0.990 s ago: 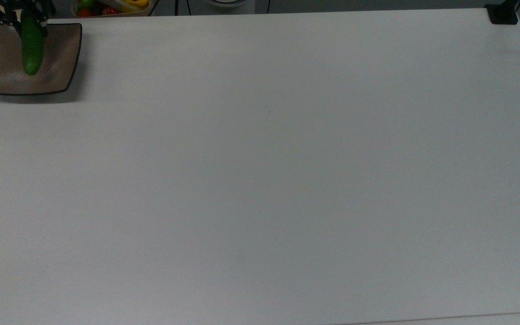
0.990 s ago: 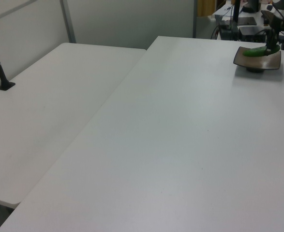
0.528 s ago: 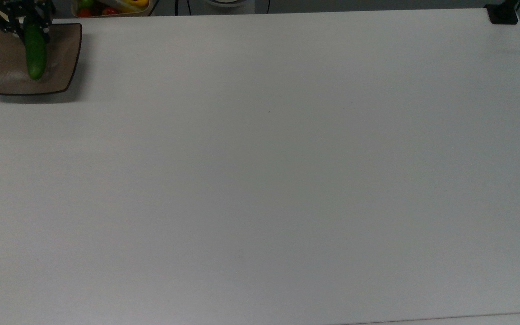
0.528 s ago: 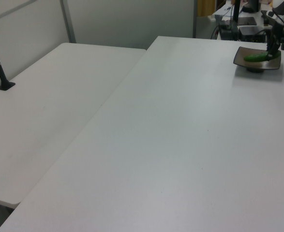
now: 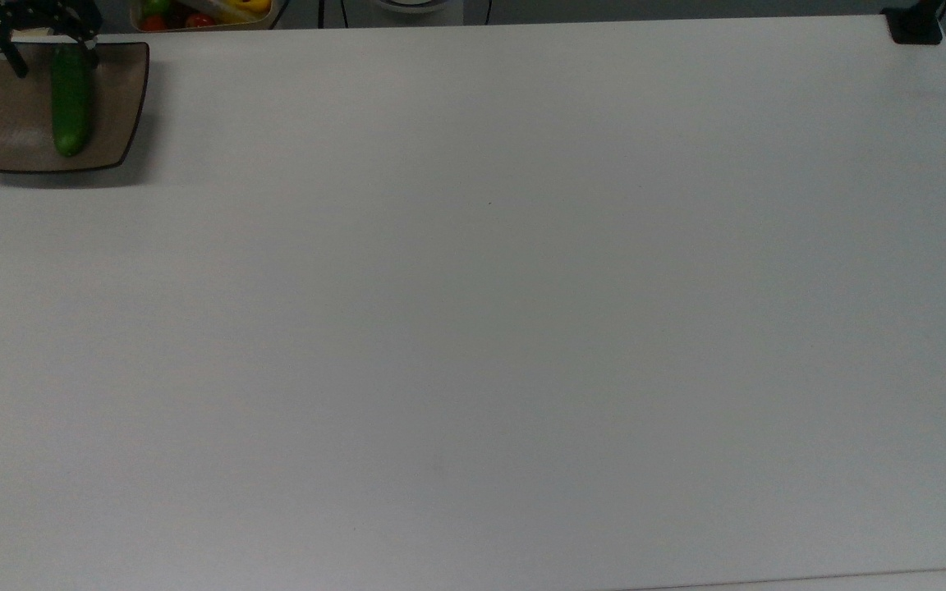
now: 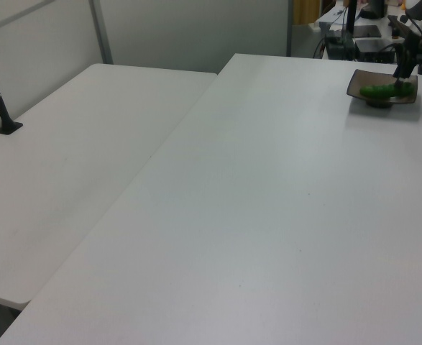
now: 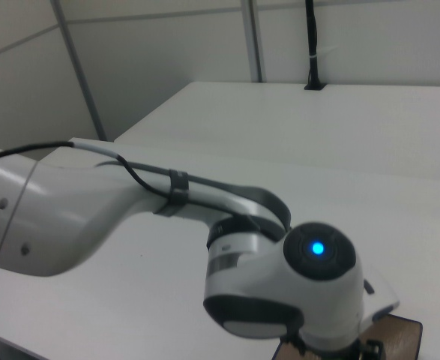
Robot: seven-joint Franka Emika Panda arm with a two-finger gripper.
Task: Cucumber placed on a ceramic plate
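Since before, the small dark green cucumber (image 5: 71,103) had dropped flat onto the square brown ceramic plate (image 5: 5,131), far left in the top view. The black pincer (image 5: 46,41) stood spread above it and should lift straight up.

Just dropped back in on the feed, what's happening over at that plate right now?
The cucumber is lying flat on the ceramic plate, in the far left corner of the white table in the top view. The pincer is open, with its fingers on either side of the cucumber's far end, so the grip looks released. The placement looks essentially done; the arm would likely lift away next.
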